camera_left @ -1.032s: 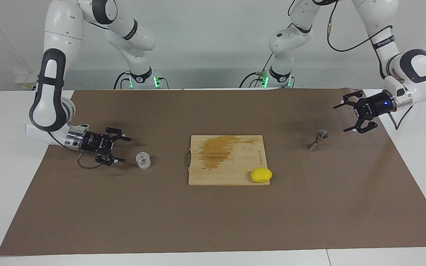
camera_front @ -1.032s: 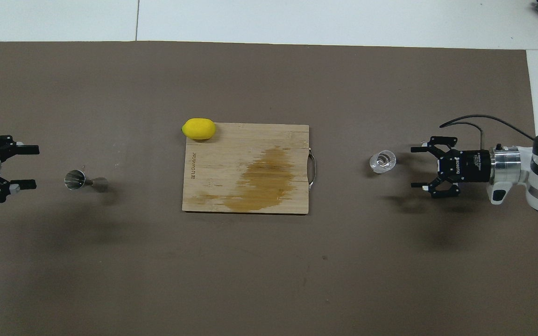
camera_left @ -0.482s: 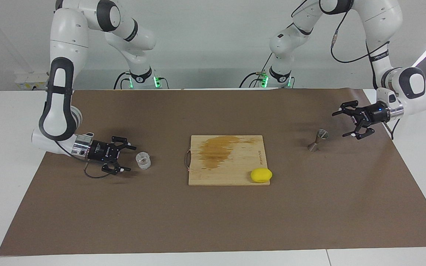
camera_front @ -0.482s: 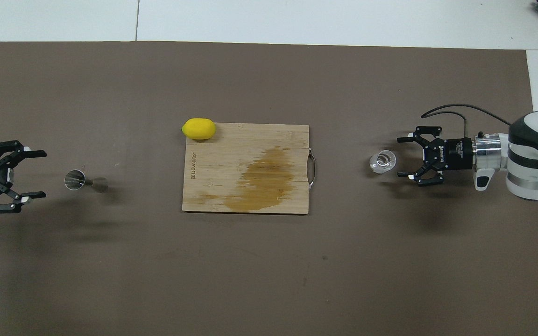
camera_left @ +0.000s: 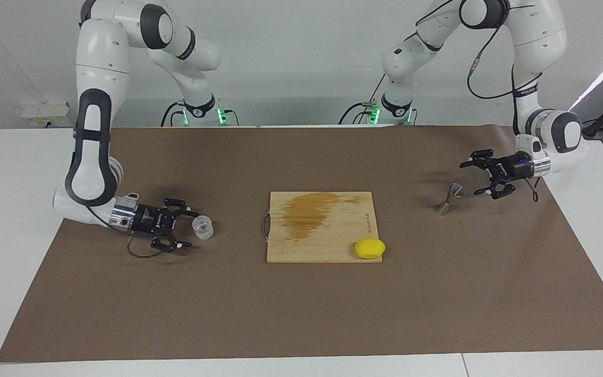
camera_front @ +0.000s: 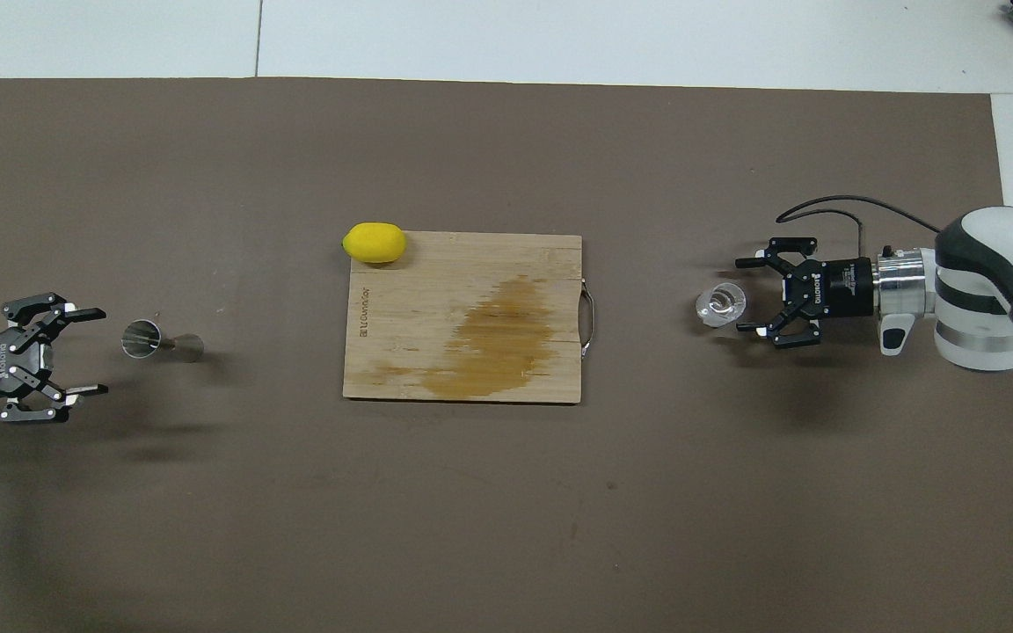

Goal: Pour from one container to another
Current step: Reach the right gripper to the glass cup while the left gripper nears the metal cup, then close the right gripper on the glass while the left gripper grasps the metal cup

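The small clear glass cup (camera_left: pixel 203 228) (camera_front: pixel 721 305) stands on the brown mat toward the right arm's end of the table. My right gripper (camera_left: pixel 193 229) (camera_front: pixel 739 294) lies low and level beside it, open, with its fingertips just reaching the cup's sides and no contact visible. The metal hourglass jigger (camera_left: pixel 448 199) (camera_front: pixel 159 341) stands toward the left arm's end. My left gripper (camera_left: pixel 469 179) (camera_front: pixel 104 350) is open over the mat a short gap from the jigger, pointing at it and holding nothing.
A wooden cutting board (camera_left: pixel 333 235) (camera_front: pixel 401 352) with a brown stain and a metal handle lies in the middle of the mat (camera_left: pixel 301 314). A yellow lemon (camera_left: pixel 369 248) (camera_front: pixel 374 243) sits on the board's corner away from the robots.
Both grippers came lower and moved inward: the right one closed up on the glass cup, the left one drew nearer to the jigger. Cup, jigger, board and lemon stayed put.
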